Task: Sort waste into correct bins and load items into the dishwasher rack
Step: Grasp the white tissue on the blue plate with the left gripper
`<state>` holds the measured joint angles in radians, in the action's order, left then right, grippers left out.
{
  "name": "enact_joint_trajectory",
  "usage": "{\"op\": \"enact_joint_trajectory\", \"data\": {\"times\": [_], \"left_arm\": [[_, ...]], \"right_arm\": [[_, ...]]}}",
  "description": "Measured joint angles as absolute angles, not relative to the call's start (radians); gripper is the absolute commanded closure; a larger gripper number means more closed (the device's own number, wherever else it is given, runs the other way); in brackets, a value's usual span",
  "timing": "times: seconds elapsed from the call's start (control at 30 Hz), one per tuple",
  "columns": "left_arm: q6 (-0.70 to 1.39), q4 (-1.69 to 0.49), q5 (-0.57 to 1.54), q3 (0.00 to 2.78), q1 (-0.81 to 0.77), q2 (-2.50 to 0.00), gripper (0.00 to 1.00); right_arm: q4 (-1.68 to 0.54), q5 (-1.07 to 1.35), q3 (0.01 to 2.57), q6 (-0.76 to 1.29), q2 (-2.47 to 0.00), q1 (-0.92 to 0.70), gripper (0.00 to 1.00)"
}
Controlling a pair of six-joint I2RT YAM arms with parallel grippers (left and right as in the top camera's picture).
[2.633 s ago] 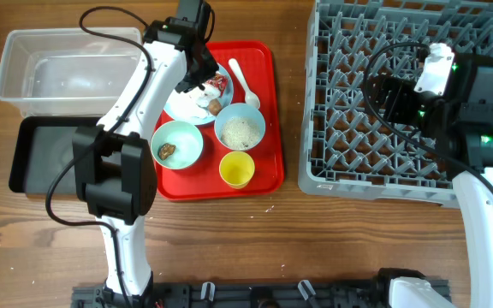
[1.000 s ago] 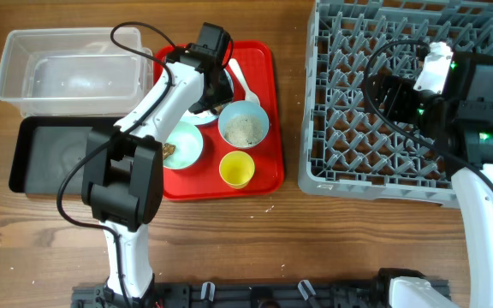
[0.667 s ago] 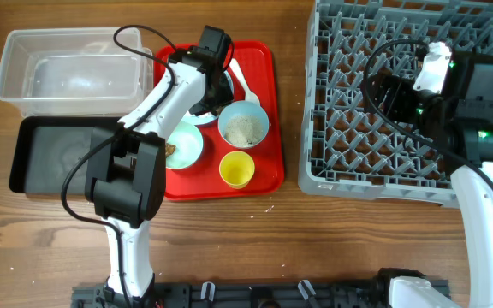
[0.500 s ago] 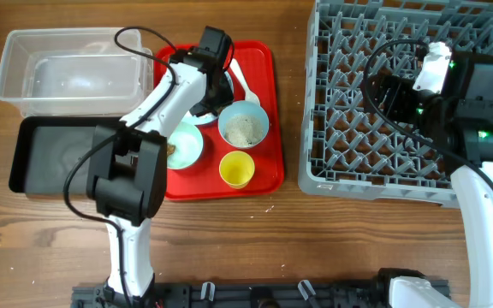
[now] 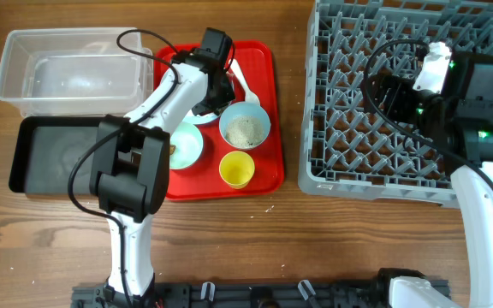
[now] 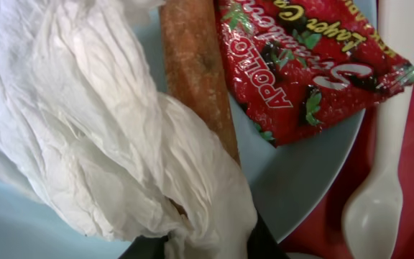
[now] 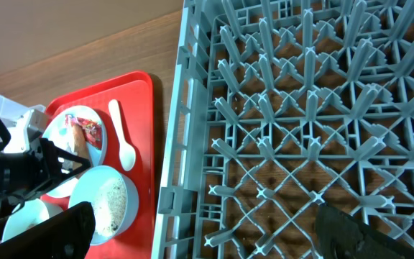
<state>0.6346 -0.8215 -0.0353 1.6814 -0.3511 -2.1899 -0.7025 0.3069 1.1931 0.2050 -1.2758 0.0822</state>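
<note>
Left gripper (image 6: 205,244): over the blue plate (image 6: 293,180), jaws pinched on a fold of the crumpled white paper (image 6: 85,129).
Plate contents: the paper on the left, a brown sausage (image 6: 192,65) partly under it, and a red wrapper (image 6: 300,65) to the right, touching the sausage.
White spoon (image 6: 376,208): on the red tray (image 5: 268,175), just right of the plate.
Rice bowl (image 5: 266,130): near side of the plate, holding rice (image 5: 244,131).
Second bowl (image 5: 191,154): left of the rice bowl, with a brown scrap (image 5: 172,149) inside.
Yellow cup (image 5: 236,169): nearest item on the tray.
Clear tub (image 5: 24,51): far left; black tub (image 5: 24,171) on its near side.
Right gripper (image 7: 207,230): jaws spread wide, above the grey rack (image 5: 375,162) at right.
</note>
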Motion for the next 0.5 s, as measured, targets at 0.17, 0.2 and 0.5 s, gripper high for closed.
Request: {"op": "enact_joint_trajectory", "data": {"times": [0.17,0.2,0.5], "left_arm": [[0.634,-0.853,-0.013,1.688,-0.313,-2.135,0.88],[0.633,-0.853,-0.006,1.688,-0.304,-2.094,0.88],[0.635,-0.905,0.077,1.710,-0.292,-1.911,0.79]], "right_arm": [[-0.702,0.307,1.193,0.205,-1.276,0.082,0.00],[-0.702,0.307,1.193,0.205,-1.276,0.082,0.00],[-0.702,0.307,1.193,0.205,-1.276,0.082,0.00]]}}
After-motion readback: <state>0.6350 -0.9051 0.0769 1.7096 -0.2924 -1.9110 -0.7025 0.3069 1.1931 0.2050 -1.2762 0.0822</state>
